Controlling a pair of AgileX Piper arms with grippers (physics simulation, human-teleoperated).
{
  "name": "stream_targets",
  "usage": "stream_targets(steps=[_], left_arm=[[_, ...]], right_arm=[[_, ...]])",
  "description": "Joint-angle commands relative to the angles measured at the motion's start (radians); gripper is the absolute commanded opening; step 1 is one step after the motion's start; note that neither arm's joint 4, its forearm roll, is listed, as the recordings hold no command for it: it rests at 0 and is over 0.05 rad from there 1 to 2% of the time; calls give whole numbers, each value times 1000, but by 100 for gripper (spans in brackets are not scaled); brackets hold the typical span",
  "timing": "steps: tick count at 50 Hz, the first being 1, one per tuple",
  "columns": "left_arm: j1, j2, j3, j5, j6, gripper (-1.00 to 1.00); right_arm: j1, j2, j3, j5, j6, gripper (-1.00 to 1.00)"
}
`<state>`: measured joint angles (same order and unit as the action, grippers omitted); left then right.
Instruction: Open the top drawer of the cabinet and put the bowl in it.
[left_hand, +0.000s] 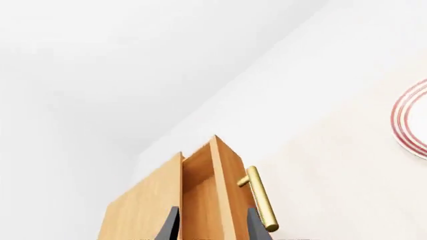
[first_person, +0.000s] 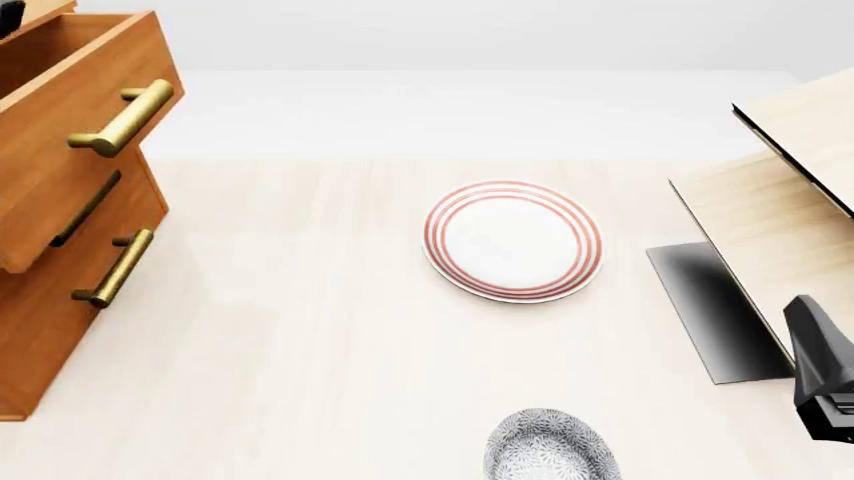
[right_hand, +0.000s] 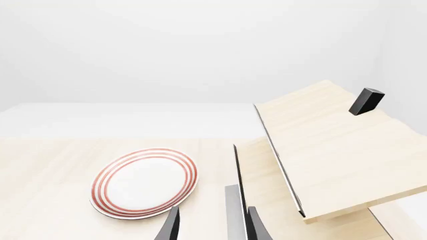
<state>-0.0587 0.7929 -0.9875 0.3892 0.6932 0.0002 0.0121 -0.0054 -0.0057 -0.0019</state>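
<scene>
The top drawer (first_person: 60, 130) is found pulled out from the cabinet (first_person: 54, 300) at the left edge of the bench (first_person: 307, 340), its open box exposed and its brass handle (first_person: 123, 118) projecting toward the bench centre. The drawer's long axis is judged to run along its direction of travel, from the left edge toward the middle, with the front tilted slightly in the front view.

The bowl (first_person: 550, 448) is seen upright at the near edge, right of centre and partly cut off by the frame; it is not held. A ringed plate (first_person: 511, 240) lies at mid-bench, beyond the bowl.

The left gripper (left_hand: 212, 225) is seen set moderately apart, straddling the drawer's front panel, with nothing visibly clamped. The right gripper (right_hand: 212, 225) is likewise parted and empty, above the bench near a pale wooden structure (right_hand: 333, 155) at the right edge.

Risks noted:
- The bowl may be tipped or slid off the near edge if gripped on its thin rim.
- The plate may be struck if the bowl is carried low.
- The handle may be caught during placement.
</scene>
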Motion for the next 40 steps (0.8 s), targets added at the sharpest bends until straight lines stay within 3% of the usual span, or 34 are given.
stream_targets(steps=[1,7,11,16,20,22,25,32,37,39,40], left_arm=[[15,157,-264,224,-190,100],[35,224,-376,320,-255,100],[49,245,-404,348,-269,100],[62,316,-490,423,-378,100],[75,330,-516,452,-398,100],[74,348,-547,484,-448,100],[97,348,-562,504,-443,100],[78,420,-638,566,-605,100],[120,427,-674,586,-619,100],[99,447,-689,596,-693,100],[146,437,-687,596,-661,100]], right_arm=[[0,-2,1,1,1,100],[0,-3,1,1,1,100],[0,-3,1,1,1,100],[0,-2,1,1,1,100],[0,-3,1,1,0,100],[0,-2,1,1,0,100],[0,-2,1,1,1,100],[0,-2,1,1,0,100],[0,-2,1,1,1,100],[0,-3,1,1,0,100],[0,-2,1,1,0,100]])
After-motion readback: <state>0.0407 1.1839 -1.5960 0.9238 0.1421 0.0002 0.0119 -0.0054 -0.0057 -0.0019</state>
